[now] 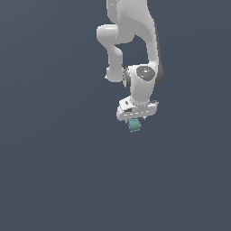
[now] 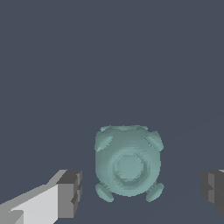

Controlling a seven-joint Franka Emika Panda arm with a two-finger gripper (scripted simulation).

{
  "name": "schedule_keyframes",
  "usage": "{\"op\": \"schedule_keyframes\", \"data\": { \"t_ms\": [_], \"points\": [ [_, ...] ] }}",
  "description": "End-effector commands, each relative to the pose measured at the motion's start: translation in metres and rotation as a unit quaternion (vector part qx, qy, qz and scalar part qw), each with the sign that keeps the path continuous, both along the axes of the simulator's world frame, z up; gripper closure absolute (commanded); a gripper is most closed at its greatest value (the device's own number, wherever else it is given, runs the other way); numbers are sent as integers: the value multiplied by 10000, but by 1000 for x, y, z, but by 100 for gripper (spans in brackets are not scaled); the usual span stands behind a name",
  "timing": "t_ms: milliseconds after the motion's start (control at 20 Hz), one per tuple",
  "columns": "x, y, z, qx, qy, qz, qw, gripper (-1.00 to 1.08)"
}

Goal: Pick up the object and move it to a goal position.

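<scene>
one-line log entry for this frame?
phase: pre-grasp | gripper: open, fingers either side of object, gaps visible | object: teal, knobbly, not gripped | goal: not visible

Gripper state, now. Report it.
Gripper: open, fingers on either side of the teal object, gaps visible, not gripping it.

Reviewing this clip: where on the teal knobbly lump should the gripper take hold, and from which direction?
Grip the teal lump across its rounded middle, coming from directly above as the gripper is now. The wrist view shows a finger on each side with gaps; the flanks between the corner knobs look the steadiest contact, probably.
</scene>
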State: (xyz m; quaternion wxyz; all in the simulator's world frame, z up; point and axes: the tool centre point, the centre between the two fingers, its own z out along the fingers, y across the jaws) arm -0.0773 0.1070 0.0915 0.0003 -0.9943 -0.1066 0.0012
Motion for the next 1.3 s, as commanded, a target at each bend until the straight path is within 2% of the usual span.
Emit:
{"op": "schedule_keyframes", "data": {
  "t_ms": [0,300,700,1000,1050,1250],
  "points": [
    [-3,4,-2,-2,-12,52,10000,-92],
    [-3,3,-7,-1,-6,42,10000,-92],
    [-4,4,-42,-1,-10,53,10000,-92],
    [-4,4,-52,-1,-11,56,10000,-92],
    [-4,4,-52,-1,-11,56,10000,108],
    [-4,4,-52,-1,-11,56,10000,108]
  ]
}}
